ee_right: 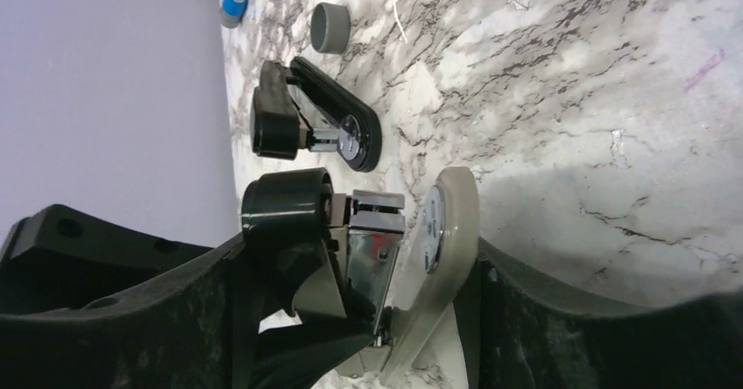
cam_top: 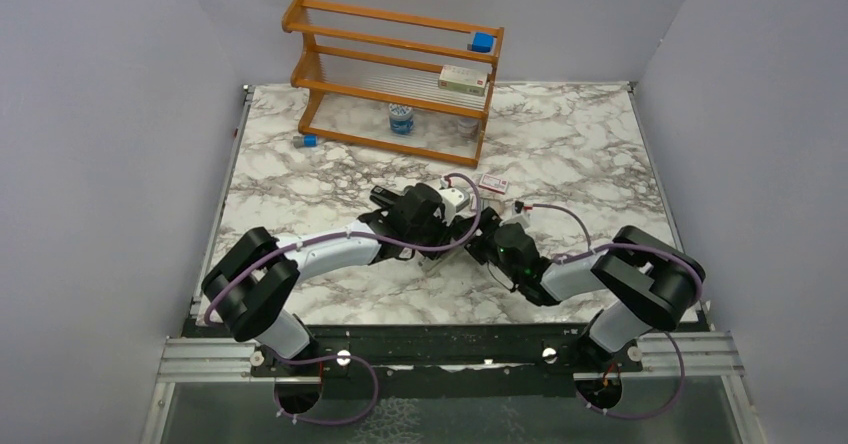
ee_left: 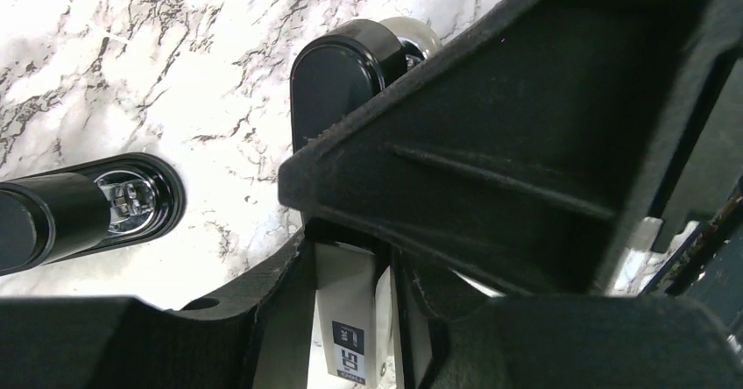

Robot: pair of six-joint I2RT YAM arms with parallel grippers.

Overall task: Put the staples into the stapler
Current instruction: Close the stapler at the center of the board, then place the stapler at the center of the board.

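Stapler (ee_right: 377,231): hold steady in narrow left gripper (ee_left: 350,266) clamp, close wide right gripper (ee_right: 372,310), straddling it, squarely on black top bar (ee_right: 280,205) between its jaws, avoid twisting silver channel (ee_right: 372,249).

white links (cam_top: 330,249), bulky black joints (cam_top: 250,284), purple cables (cam_top: 562,210); left end effector (ee_left: 302,236) and right end effector (ee_right: 359,258) matte black, grainy plastic

The second stapler (ee_left: 83,207) runs off the left edge of the left wrist view. Black fingers (ee_right: 131,319) hide the lower end of the stapler (ee_right: 368,240).
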